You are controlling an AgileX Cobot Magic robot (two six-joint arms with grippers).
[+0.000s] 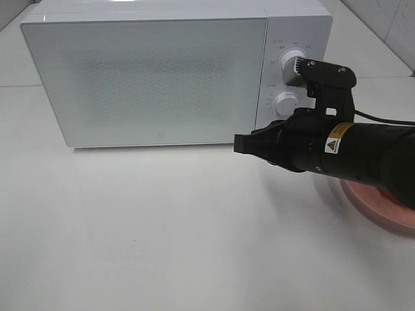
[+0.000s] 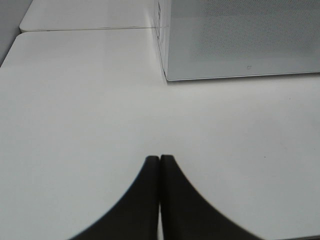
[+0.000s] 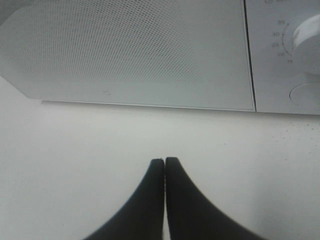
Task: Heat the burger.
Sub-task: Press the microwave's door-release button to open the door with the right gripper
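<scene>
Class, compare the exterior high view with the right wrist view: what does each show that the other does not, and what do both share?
Only exterior high: the pink plate, half hidden under the right arm, and the top of the microwave. Only right wrist: readable dial numbers. Both: the closed door, one dial, white table.

Bright, even, diffuse light is being thrown from overhead. The white table (image 1: 162, 246) is being washed nearly blank in the high view. A pale strip of glare is being picked up along the top edge of the microwave (image 1: 149, 78), and a thin, soft shadow is being cast under its front. In the wrist views the left gripper (image 2: 160, 158) and right gripper (image 3: 164, 160) are being rendered as black, soft-edged shapes, out of focus. The dial (image 3: 307, 32) is being blurred and overexposed.
</scene>
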